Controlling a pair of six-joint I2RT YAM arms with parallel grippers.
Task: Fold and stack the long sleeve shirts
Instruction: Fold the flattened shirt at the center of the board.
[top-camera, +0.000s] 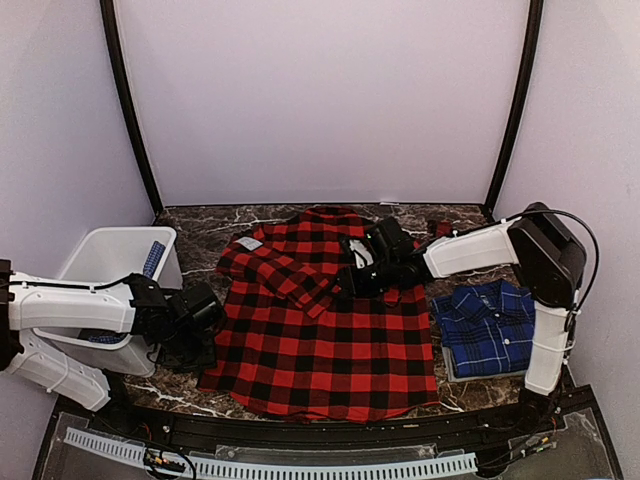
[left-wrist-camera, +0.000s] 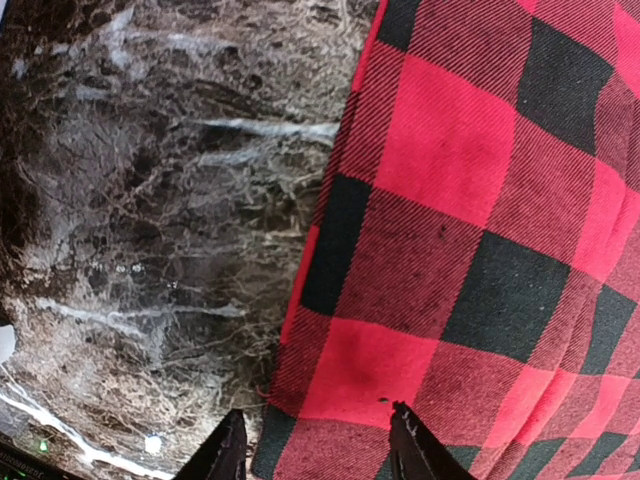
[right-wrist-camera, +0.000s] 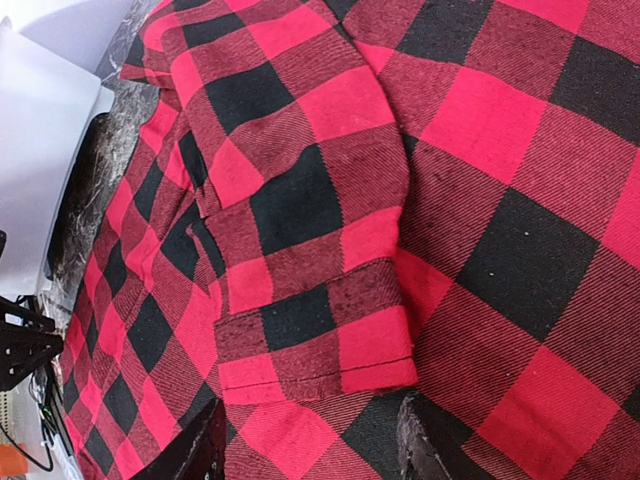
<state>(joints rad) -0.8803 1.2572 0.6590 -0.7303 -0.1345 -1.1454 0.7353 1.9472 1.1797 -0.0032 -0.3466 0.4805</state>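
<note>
You're looking into a small booth. Back wall (top-camera: 320, 100) is plain, pale lilac-white. Left wall (top-camera: 50, 120) and right wall (top-camera: 600, 110) are the same. Two black poles (top-camera: 130, 110), slightly curved, stand at the back corners.

Table (top-camera: 200, 225): dark brown marble pattern with white veins, glossy, with small glints in the left wrist view. A white plastic bin (top-camera: 100, 255) sits at its left edge. A white slotted strip (top-camera: 300, 466) runs along the near edge.

Light is soft and even, with no hard shadows.

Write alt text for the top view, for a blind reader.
A red-and-black checked shirt lies spread on a marble table, one sleeve folded across it. The left arm and right arm reach toward it; a folded blue shirt lies beside it.
</note>
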